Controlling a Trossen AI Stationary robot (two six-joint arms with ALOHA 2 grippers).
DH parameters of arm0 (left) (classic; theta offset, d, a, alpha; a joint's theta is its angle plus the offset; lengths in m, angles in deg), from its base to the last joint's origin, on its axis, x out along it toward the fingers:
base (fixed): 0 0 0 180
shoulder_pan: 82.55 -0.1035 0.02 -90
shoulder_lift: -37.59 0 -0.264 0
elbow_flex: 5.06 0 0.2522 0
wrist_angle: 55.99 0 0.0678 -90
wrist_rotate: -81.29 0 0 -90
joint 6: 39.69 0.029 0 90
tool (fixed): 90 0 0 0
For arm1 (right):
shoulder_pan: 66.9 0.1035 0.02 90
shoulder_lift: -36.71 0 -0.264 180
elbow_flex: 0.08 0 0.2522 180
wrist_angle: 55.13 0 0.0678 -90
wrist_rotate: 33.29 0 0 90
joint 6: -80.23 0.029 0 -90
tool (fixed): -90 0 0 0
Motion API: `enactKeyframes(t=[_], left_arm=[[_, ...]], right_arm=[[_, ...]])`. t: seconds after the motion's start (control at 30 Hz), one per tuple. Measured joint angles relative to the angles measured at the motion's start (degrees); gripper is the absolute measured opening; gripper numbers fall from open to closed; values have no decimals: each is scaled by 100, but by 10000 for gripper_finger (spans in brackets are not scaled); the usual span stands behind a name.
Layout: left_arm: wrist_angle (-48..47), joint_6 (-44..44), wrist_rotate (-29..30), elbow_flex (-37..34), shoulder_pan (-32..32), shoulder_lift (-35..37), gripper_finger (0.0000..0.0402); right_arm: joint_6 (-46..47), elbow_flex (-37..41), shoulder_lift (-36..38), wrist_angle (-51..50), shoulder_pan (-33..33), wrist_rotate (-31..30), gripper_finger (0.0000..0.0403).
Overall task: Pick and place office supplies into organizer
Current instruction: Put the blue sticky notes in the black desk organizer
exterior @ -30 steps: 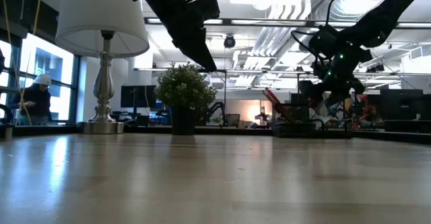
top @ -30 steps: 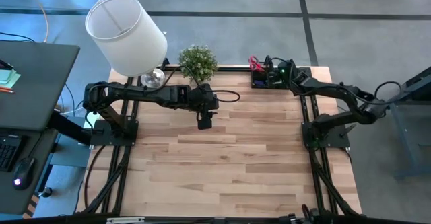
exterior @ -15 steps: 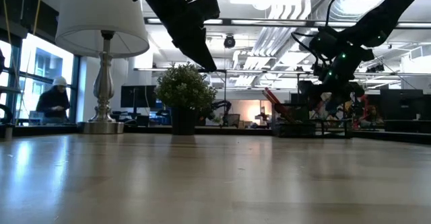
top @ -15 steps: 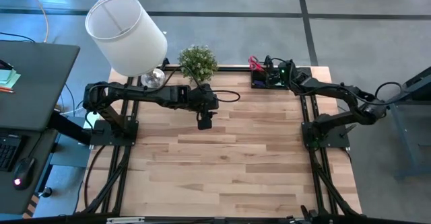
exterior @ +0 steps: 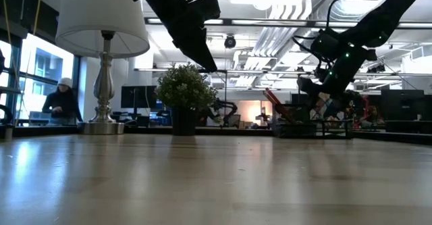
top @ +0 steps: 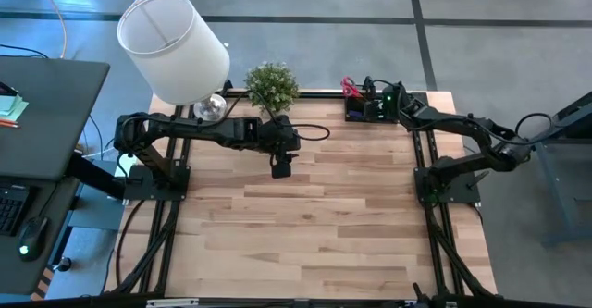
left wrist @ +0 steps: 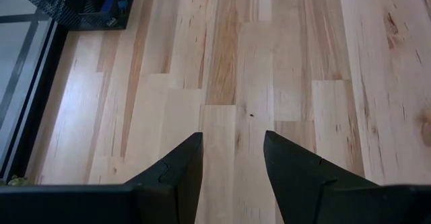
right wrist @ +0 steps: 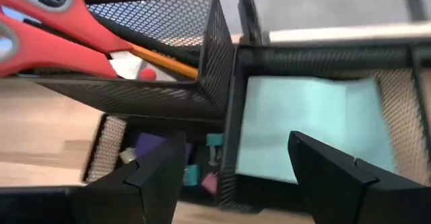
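Organizer (right wrist: 222, 83) looks filled; right gripper (right wrist: 232, 177), jaws apart and empty, could snag its mesh wall withdrawing.

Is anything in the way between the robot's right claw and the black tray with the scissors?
Nothing visible is. The right end effector hangs open right over the tray, looking down at the mint sticky notes; scissors and a pencil sit in the taller bin beside.

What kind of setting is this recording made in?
Probably an open-plan office or lab: exposed ceiling ducts and monitors behind the wooden table, a table lamp, and a neighbouring desk with keyboard.
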Motion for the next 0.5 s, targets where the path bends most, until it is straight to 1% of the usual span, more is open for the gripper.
enactKeyframes(t=[0.07, 0.17, 0.27, 0.37, 0.5], left_arm=[[2, 0, 0, 0, 0, 0, 145], [4, -2, 0, 0, 0, 0, 145], [4, -2, 0, 0, 0, 0, 145], [-4, -6, 0, 0, 0, 0, 145], [-31, -7, -2, 0, 0, -1, 145]], right_arm=[[221, -115, 0, -257, 0, 127, 256], [50, -636, 0, -1094, 0, 130, 256], [-447, -1341, 0, -2140, 25, -85, 256], [-876, -2019, 2, -3173, 202, -403, 256], [-1047, -2596, -2, -4544, 423, -763, 256]])
